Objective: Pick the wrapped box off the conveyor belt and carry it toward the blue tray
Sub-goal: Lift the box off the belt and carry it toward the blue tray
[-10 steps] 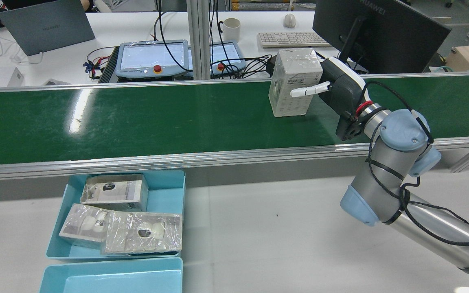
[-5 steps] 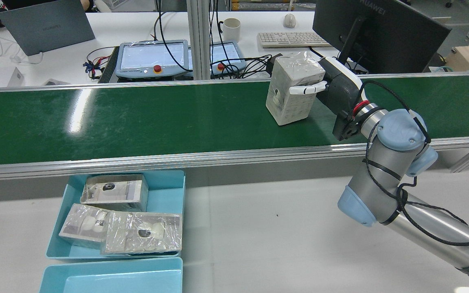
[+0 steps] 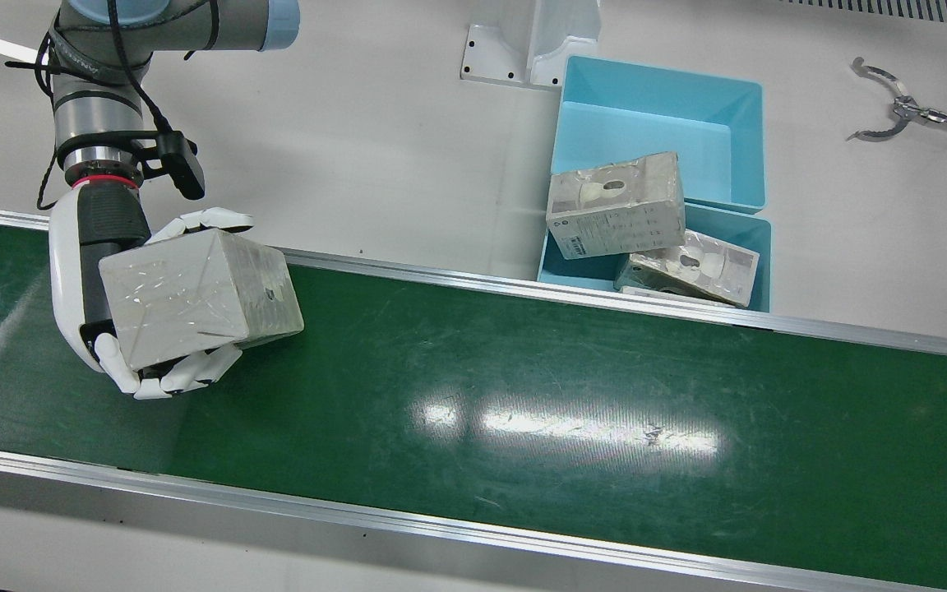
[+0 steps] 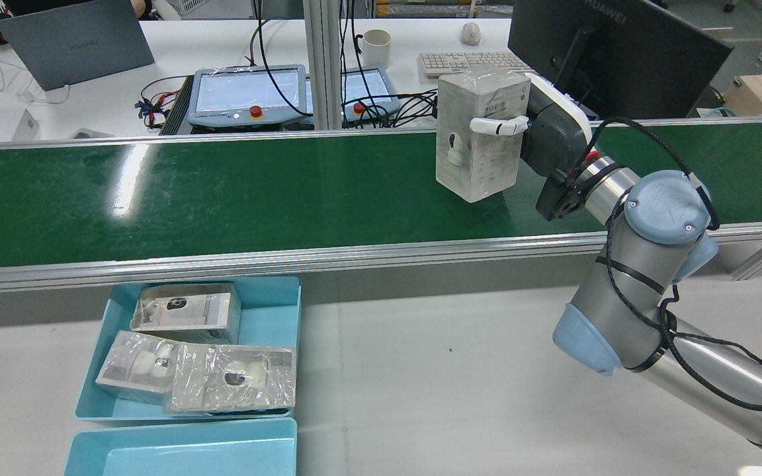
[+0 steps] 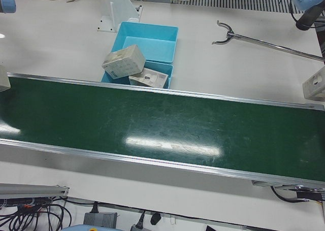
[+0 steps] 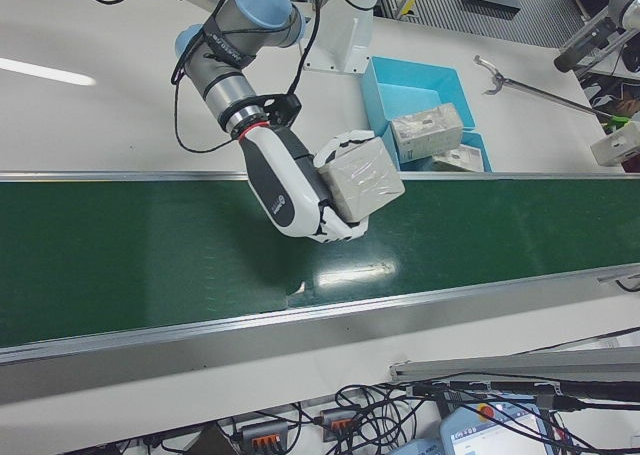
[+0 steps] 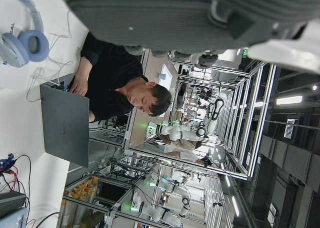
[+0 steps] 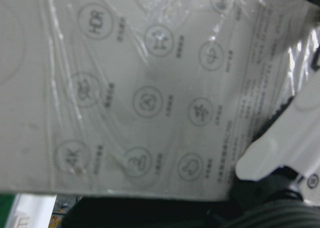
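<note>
Your right robot hand (image 4: 540,129) is clamped around one film-wrapped grey box (image 4: 477,135) above the green conveyor belt (image 4: 222,192); three more sit in one of two blue plastic trays (image 4: 275,314). Your left robot hand is empty; can't tell whether it's open or closed.

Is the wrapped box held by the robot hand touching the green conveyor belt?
Apart. In the right-front view, the wrapped box sits in the right robot hand with green conveyor belt visible beneath it, its shadow lying separately below.

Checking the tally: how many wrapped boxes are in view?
5: one box held by the right hand above the belt, three in the tray, one on the table beyond the trays. More could be hidden underneath.
</note>
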You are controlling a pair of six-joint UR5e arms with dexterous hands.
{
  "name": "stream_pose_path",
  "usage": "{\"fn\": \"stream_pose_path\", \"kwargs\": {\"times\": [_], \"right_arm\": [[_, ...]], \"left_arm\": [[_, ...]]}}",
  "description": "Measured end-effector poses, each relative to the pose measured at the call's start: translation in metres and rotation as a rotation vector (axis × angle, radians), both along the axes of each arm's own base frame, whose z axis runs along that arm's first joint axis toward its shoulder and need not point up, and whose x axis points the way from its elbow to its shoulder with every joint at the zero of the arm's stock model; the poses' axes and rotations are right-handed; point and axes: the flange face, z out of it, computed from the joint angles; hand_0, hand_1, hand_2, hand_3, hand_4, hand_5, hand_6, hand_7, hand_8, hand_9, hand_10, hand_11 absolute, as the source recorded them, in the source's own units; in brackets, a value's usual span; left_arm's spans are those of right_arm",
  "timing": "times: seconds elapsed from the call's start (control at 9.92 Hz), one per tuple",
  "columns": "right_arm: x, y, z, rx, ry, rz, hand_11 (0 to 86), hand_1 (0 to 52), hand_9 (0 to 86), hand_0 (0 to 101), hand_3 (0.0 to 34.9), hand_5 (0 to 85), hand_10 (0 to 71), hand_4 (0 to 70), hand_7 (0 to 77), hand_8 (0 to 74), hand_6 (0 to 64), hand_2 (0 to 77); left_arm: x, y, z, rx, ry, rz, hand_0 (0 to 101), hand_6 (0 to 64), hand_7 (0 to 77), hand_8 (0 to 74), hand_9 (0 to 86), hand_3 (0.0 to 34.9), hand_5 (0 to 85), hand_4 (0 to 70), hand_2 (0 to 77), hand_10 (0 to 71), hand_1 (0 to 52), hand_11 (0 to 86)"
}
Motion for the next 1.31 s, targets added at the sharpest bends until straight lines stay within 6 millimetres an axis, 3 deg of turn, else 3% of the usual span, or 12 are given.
{"fn": "stream_pose_path", "kwargs": {"times": [0.3, 0.4, 0.5, 1.11, 1.31], "right_arm": [[0.011, 0.024, -0.067, 0.105, -0.097, 0.007, 52.4, 0.0, 43.1, 42, 0.0, 58.9, 42.5, 15.3, 40.9, 55.1, 38.2, 24.0], [0.002, 0.044, -0.086, 0.126, -0.134, -0.005, 52.4, 0.0, 43.1, 42, 0.0, 58.9, 42.5, 15.3, 40.9, 55.1, 38.2, 24.0], [-0.019, 0.07, -0.101, 0.139, -0.168, -0.04, 55.1, 0.0, 43.1, 42, 0.0, 55.6, 40.9, 19.1, 38.2, 56.2, 44.7, 24.0], [-0.162, 0.22, -0.167, 0.174, -0.229, -0.209, 52.9, 0.0, 43.1, 45, 0.0, 56.2, 36.5, 20.2, 38.2, 56.7, 44.7, 24.5], [-0.199, 0.269, -0.183, 0.18, -0.213, -0.252, 53.5, 0.0, 43.1, 45, 0.0, 56.2, 38.2, 20.2, 38.2, 56.7, 44.7, 24.5]], "left_arm": [[0.0, 0.0, 0.0, 0.0, 0.0, 0.0, 0, 0.0, 0.0, 0.0, 0.0, 0.0, 1.1, 0.0, 0.5, 0.0, 0.0, 0.0], [0.0, 0.0, 0.0, 0.0, 0.0, 0.0, 0, 0.0, 0.0, 0.0, 0.0, 0.0, 1.1, 0.0, 0.5, 0.0, 0.0, 0.0], [0.0, 0.0, 0.0, 0.0, 0.0, 0.0, 0, 0.0, 0.0, 0.0, 0.0, 0.0, 1.1, 0.0, 1.1, 0.0, 0.0, 0.0], [0.0, 0.0, 0.0, 0.0, 0.0, 0.0, 0, 0.0, 0.0, 0.0, 0.0, 0.0, 1.1, 0.0, 1.1, 0.0, 0.0, 0.0], [0.0, 0.0, 0.0, 0.0, 0.0, 0.0, 0, 0.0, 0.0, 0.0, 0.0, 0.0, 1.1, 0.0, 1.1, 0.5, 0.0, 0.0]]}}
